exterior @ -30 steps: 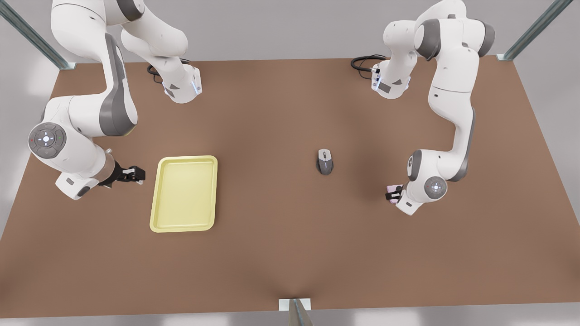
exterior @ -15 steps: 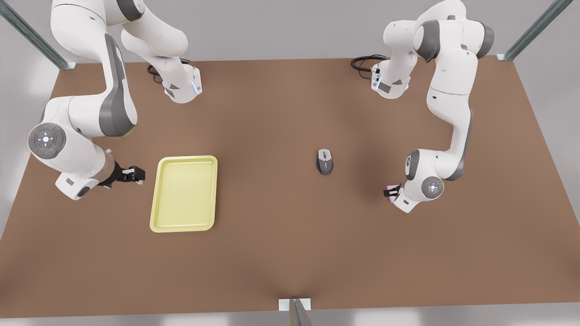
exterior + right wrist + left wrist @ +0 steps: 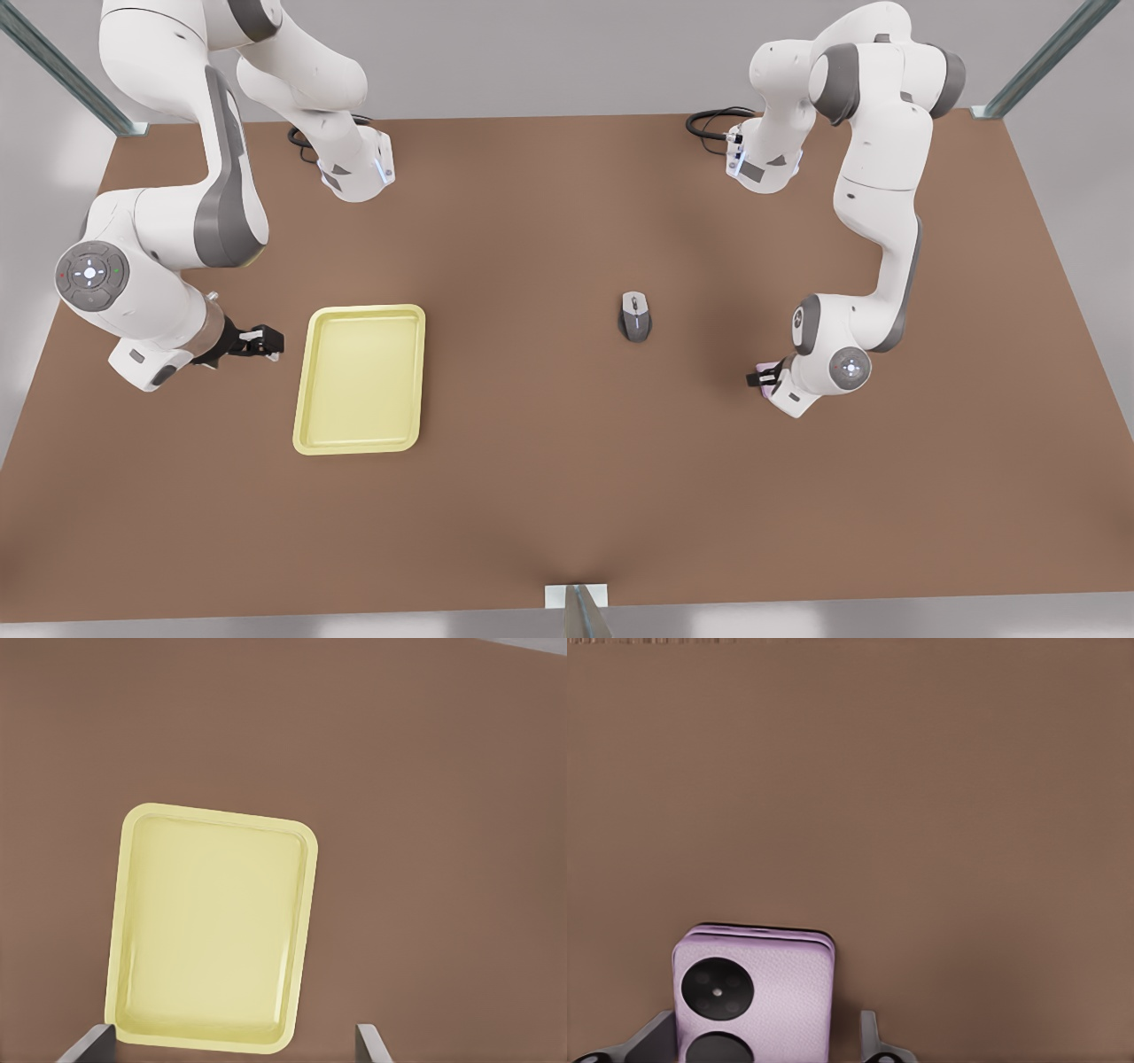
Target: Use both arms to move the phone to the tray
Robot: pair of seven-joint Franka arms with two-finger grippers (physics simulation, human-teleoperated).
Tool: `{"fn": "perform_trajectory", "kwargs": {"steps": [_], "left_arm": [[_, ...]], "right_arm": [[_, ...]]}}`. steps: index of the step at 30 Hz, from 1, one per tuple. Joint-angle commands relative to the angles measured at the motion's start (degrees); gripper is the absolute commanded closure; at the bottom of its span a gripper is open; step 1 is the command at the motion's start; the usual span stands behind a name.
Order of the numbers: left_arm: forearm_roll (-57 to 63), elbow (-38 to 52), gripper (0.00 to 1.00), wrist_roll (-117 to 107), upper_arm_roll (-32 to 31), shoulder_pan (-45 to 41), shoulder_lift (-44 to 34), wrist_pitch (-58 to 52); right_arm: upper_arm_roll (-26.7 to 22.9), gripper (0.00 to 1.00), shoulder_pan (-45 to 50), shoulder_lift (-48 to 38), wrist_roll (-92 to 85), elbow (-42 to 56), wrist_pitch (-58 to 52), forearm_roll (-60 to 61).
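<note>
Phone (image 3: 753, 992): lay between the left gripper's (image 3: 767, 377) spread fingers, front view's right (contact unclear).
Tray (image 3: 360, 379): front view's left, bare table (image 3: 532, 443) along its edges.
Right gripper (image 3: 263, 341): fingers apart, just beside the tray.
Mouse (image 3: 634, 316): mid-table, farther back.

In the front view, the pale pink, nearly square phone (image 3: 762, 367) was mostly hidden behind the left gripper (image 3: 758, 378) and the white wrist above it; whether it was touched by the fingers could not be told. In the left wrist view, the phone's (image 3: 755, 992) lower black circle was cut off by the picture's edge. The right gripper's fingertips (image 3: 89, 1045) were cropped likewise.
</note>
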Motion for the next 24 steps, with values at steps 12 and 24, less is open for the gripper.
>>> {"fn": "perform_trajectory", "kwargs": {"steps": [12, 24], "left_arm": [[0.07, 0.2, 0.27, 1.7, 0.88, 0.1, 0.41, 0.18], [-6.96, 34.03, 0.27, -46.37, -0.09, -30.22, 8.49, -28.03]], "right_arm": [[0.02, 0.0, 0.0, 0.11, -0.92, 0.05, 0.16, 0.04], [-0.07, 0.0, 0.0, 0.11, -0.92, 0.14, 0.33, 0.04]]}}
